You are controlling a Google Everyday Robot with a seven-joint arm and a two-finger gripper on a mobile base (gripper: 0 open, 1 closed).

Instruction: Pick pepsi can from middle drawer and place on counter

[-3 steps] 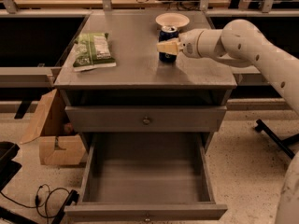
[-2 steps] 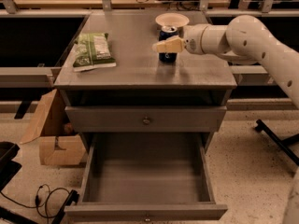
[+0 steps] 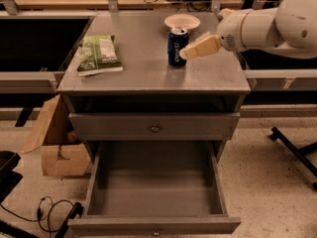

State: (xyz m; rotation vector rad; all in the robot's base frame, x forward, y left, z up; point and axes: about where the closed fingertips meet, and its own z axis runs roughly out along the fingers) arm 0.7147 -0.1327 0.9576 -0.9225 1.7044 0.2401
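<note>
The pepsi can (image 3: pixel 177 46), dark blue with a silver lid, stands upright on the grey counter (image 3: pixel 143 63), just in front of a white bowl. My gripper (image 3: pixel 188 50) is just right of the can at can height, open and empty, with its cream fingers (image 3: pixel 202 45) pointing left at the can's side. The white arm reaches in from the right. The middle drawer (image 3: pixel 153 224) is pulled out below, and its flat grey floor is bare.
A white bowl (image 3: pixel 182 21) sits behind the can. A green chip bag (image 3: pixel 99 54) lies on the counter's left. A closed drawer front with a knob (image 3: pixel 154 128) is above the open drawer. A cardboard box (image 3: pixel 54 143) and cables (image 3: pixel 49 209) are on the floor to the left. A chair base (image 3: pixel 297 152) is at the right.
The gripper has drawn back to the right. The can stays standing on the counter.
</note>
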